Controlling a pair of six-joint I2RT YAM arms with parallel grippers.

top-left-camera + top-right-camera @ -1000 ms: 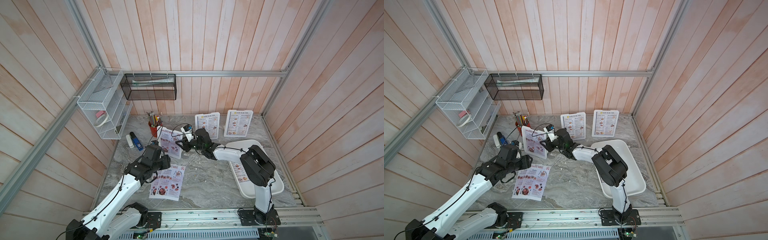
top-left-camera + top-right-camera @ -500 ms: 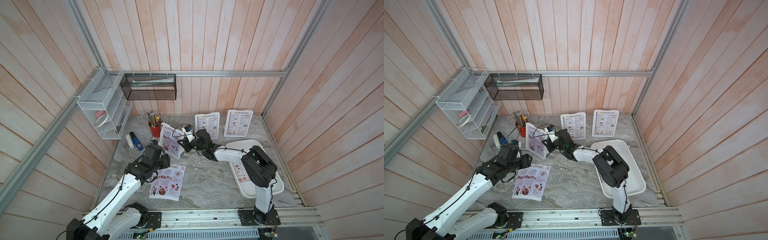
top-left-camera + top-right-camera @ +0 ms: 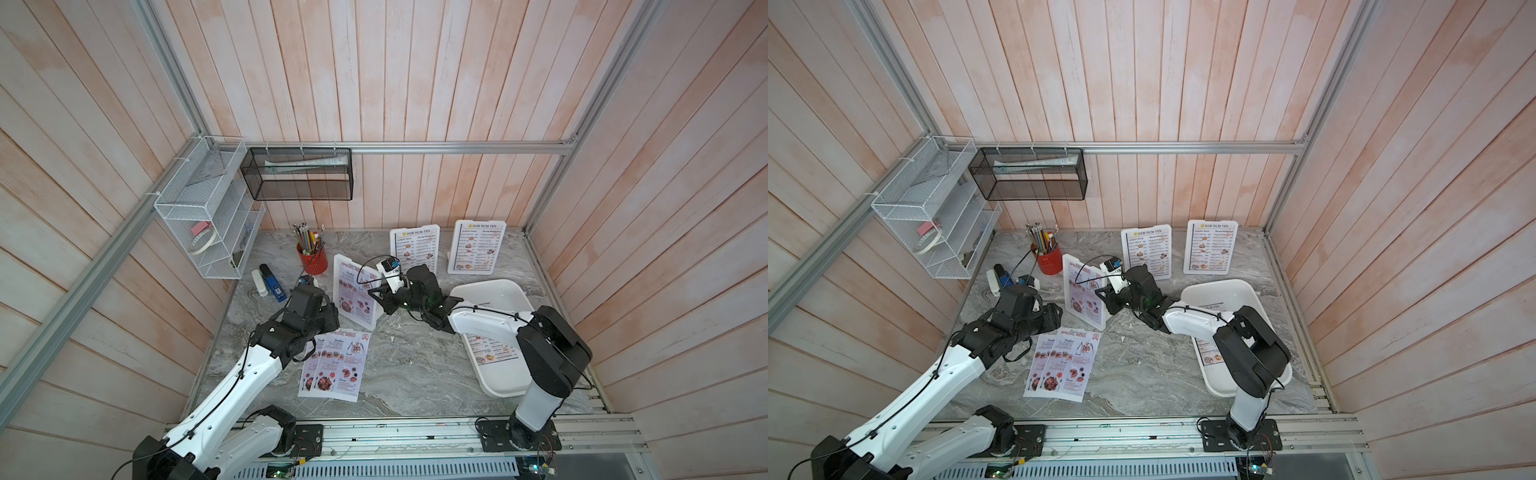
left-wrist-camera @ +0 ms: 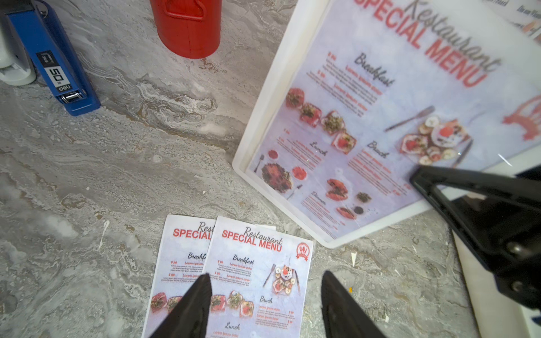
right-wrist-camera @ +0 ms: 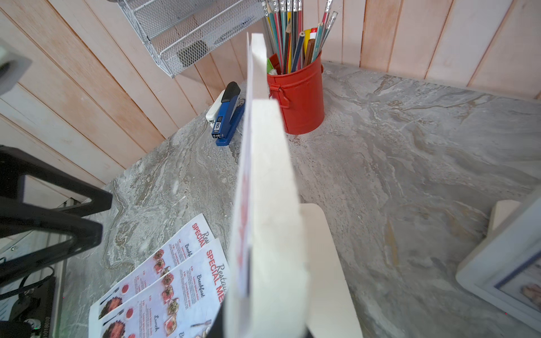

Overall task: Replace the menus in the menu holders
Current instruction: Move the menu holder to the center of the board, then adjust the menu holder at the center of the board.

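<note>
Top views: a standing menu holder [image 3: 355, 293] with a red-headed menu [image 3: 352, 305] inside is shown near the pencil cup [image 3: 311, 261], one edge clamped by the right gripper [image 3: 377, 296]. Two loose menus [image 3: 336, 365] lie flat in front of it. Two other holders [image 3: 1146, 252] stand by the back wall.

Left wrist view: the left gripper [image 4: 266, 275] is seen released, fingers spread above the loose menus.

Right wrist view: the holder's white edge is seen running away from the clenched jaws.
</note>
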